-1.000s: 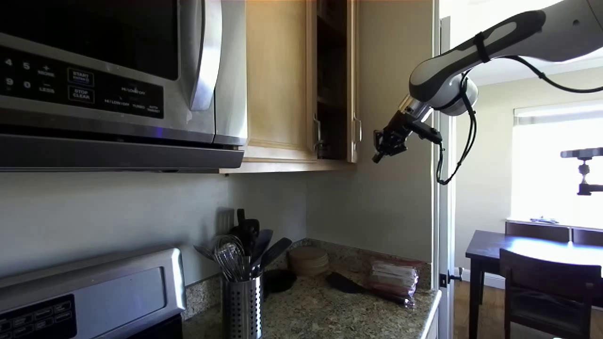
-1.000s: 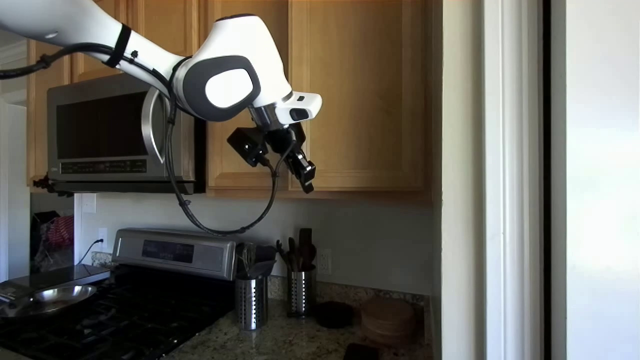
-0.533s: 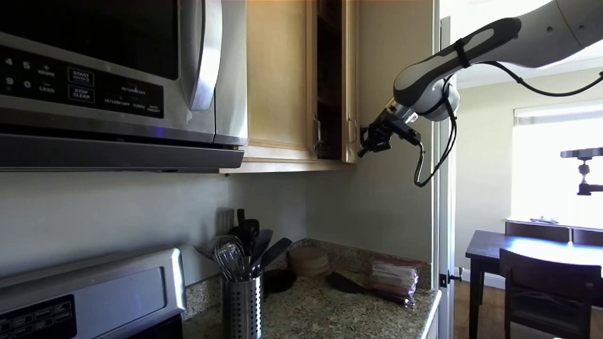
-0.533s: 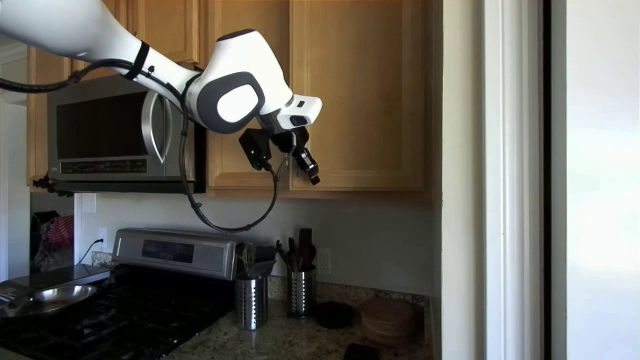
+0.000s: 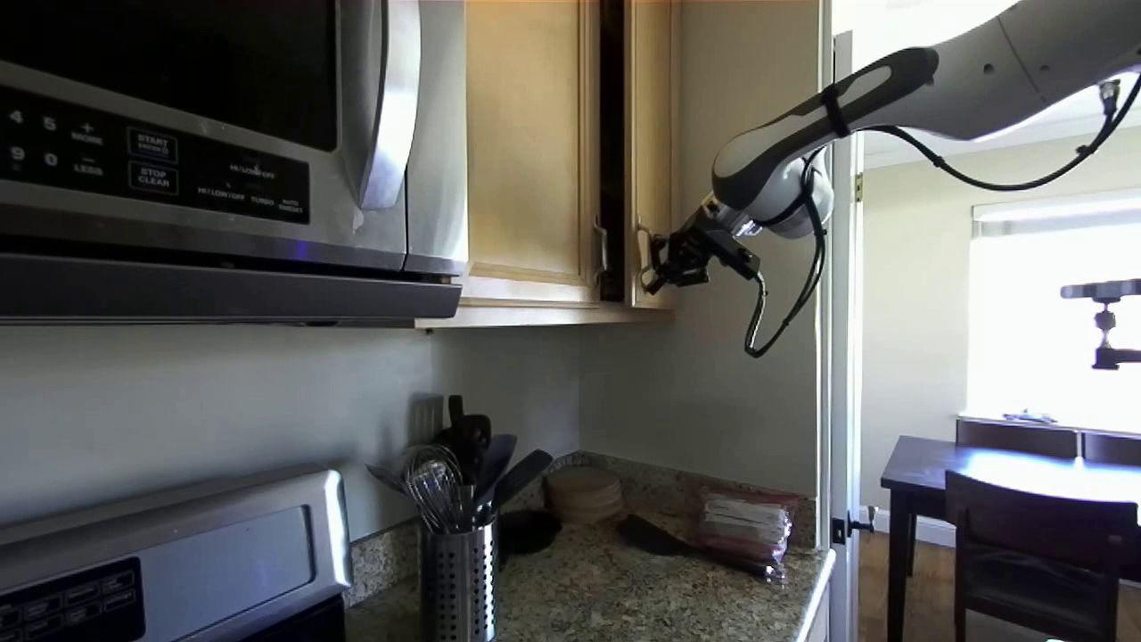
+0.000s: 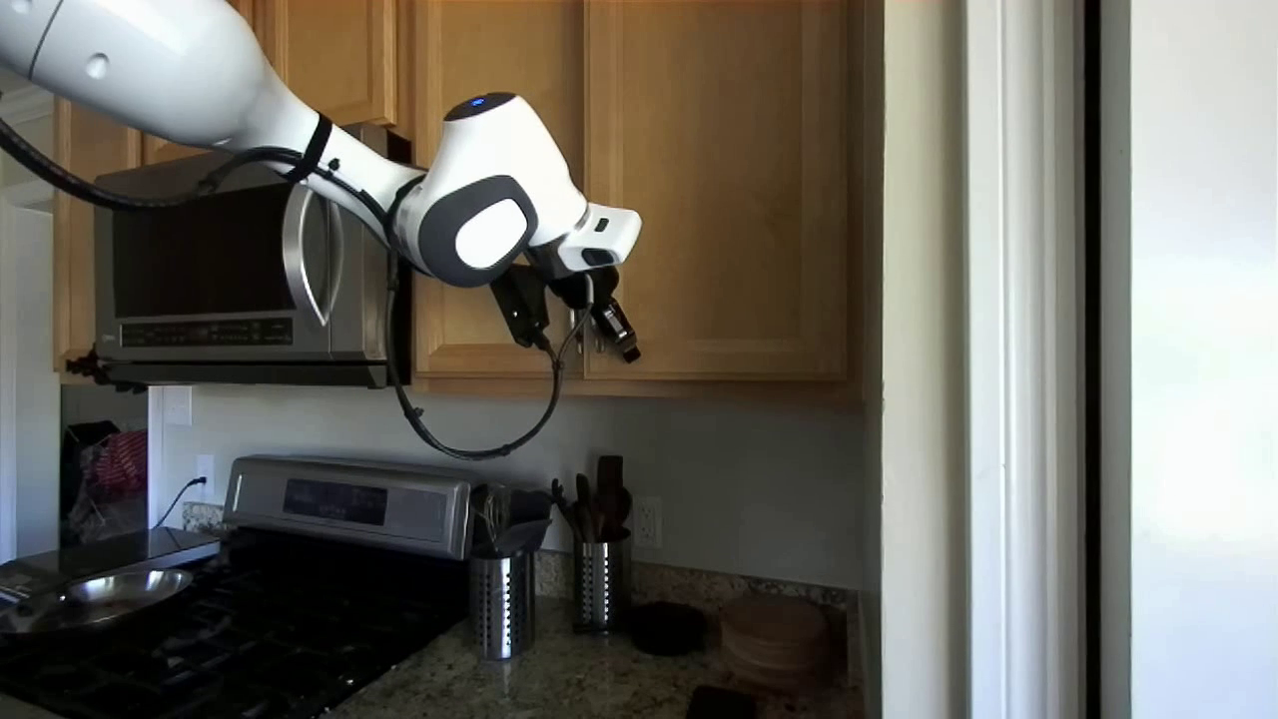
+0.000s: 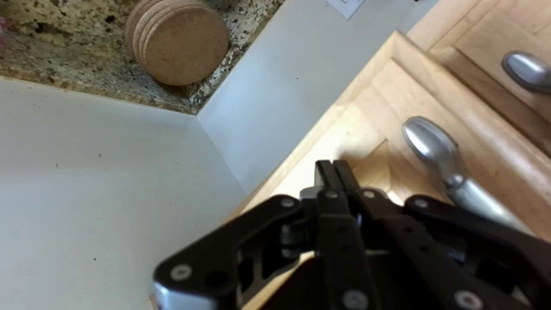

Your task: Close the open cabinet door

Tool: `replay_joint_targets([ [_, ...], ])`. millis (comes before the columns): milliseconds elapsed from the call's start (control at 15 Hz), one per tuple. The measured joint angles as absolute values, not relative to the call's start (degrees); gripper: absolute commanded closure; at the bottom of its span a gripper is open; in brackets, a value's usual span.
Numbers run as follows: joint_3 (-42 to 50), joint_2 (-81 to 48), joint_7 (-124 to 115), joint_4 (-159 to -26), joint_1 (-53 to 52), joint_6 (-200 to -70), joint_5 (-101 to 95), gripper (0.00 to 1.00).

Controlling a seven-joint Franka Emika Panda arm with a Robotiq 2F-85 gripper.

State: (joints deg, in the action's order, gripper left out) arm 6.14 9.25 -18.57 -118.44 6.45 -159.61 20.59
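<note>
The claw [image 7: 332,164] is pressed together, its two fingers [image 7: 325,176] touching side by side. In an exterior view its tips lie over the 7 o'clock corner of the cabinet door [image 6: 729,180]; whether they touch the wood I cannot tell. In the wrist view the door's metal handle [image 7: 432,144] sits near the tips at 3 o'clock, and the silver pull [image 7: 529,71] of the matching door [image 7: 482,47] lies farther out at 2 o'clock.

The cabinet door stands ajar: in an exterior view a dark gap [image 5: 611,152] runs down between the two doors, at 11 o'clock from the claw. The arm [image 5: 980,98] reaches in from 2 o'clock. Between 9 and 10 hangs the microwave [image 5: 205,80].

Below spreads the granite worktop [image 5: 579,597]. On it, at 7 o'clock, a perforated steel canister [image 5: 459,580] stands upright, packed with utensils [image 5: 520,480]; a stack of round brown discs [image 5: 584,495] sits between 6 and 7, and a plastic-wrapped bundle [image 5: 744,522] between 5 and 6. Well apart, a dark chair [image 5: 1034,508] stands at 4 o'clock. In an exterior view a shallow metal pan [image 6: 130,591] rests on the stovetop [image 6: 300,619] at 8 o'clock.
</note>
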Motion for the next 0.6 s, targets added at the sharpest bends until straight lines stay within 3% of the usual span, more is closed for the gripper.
replay_joint_targets([
  [600, 5.1, 5.4, -18.7, -114.9, 4.2, -159.9, 24.3, 0.97],
])
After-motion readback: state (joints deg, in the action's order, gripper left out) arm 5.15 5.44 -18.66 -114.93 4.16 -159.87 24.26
